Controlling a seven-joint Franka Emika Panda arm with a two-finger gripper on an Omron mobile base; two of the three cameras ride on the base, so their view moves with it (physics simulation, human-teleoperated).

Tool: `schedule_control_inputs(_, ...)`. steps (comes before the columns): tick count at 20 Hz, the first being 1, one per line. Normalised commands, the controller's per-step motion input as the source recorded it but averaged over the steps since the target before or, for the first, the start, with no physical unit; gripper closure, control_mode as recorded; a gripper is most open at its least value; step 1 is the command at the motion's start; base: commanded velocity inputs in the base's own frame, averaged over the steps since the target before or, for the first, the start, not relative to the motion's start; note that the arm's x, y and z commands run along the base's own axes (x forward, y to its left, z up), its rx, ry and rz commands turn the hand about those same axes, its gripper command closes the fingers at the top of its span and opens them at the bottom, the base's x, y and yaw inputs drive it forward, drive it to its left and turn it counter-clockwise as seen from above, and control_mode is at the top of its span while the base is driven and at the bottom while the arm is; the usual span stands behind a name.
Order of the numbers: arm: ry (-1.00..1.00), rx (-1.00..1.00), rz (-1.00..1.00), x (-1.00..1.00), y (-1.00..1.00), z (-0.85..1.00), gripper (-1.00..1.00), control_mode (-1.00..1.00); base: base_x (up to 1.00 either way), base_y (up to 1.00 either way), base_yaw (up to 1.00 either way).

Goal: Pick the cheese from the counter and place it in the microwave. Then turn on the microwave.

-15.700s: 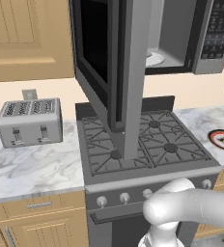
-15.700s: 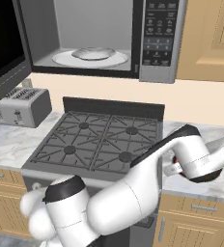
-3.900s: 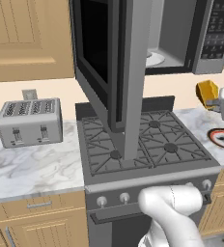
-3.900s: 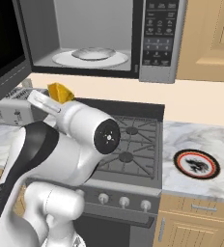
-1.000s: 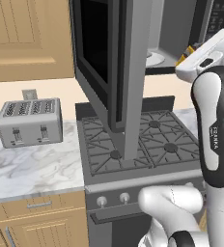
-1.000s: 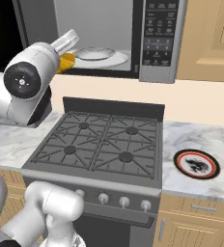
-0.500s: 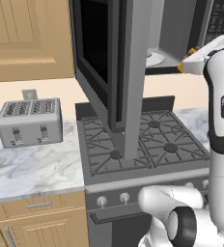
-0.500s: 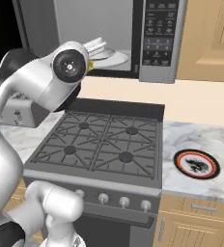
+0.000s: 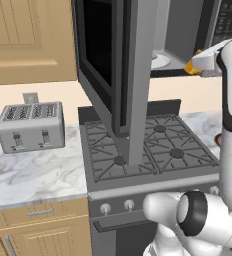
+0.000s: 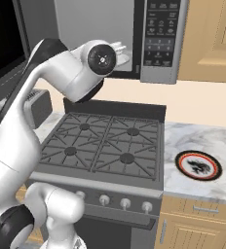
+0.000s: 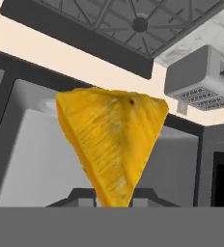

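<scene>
I have the cheese (image 11: pixel 113 144) clamped in the fingers (image 9: pixel 195 63), its wide end pointing away from the hand. In the left base view the hand sits at the mouth of the open microwave (image 9: pixel 183 30), the cheese just in front of the white turntable (image 9: pixel 160 61). Below are the stove (image 10: pixel 107 146), the toaster (image 9: pixel 30 126) on the counter (image 9: pixel 33 175), and the plate (image 10: pixel 198 165).

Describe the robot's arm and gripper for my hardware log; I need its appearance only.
The arm is glossy white, built of rounded tubular links with dark grey bands and black circular caps at the joints. One link carries small white lettering, too small to read. The gripper is white. No cables are visible.
</scene>
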Motion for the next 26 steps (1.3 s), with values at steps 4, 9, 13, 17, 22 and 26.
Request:
schedule_control_inputs(4,0.19,0.16,-0.07,0.24,0.29,0.43,1.0,-1.0,0.0,0.0,0.0)
schedule_control_inputs(9,0.19,0.02,-0.08,0.28,0.85,0.23,1.0,-1.0,0.0,0.0,0.0)
schedule_control_inputs(13,0.19,0.0,-0.07,0.23,1.0,0.12,1.0,-1.0,0.0,0.0,0.0)
schedule_control_inputs(17,0.17,0.01,-0.07,0.29,0.66,0.13,1.0,-1.0,0.0,0.0,0.0)
schedule_control_inputs(22,0.16,0.07,-0.05,0.39,0.27,0.15,1.0,-1.0,0.0,0.0,0.0)
schedule_control_inputs(26,0.16,0.07,-0.04,0.78,0.05,0.31,1.0,-1.0,0.0,0.0,0.0)
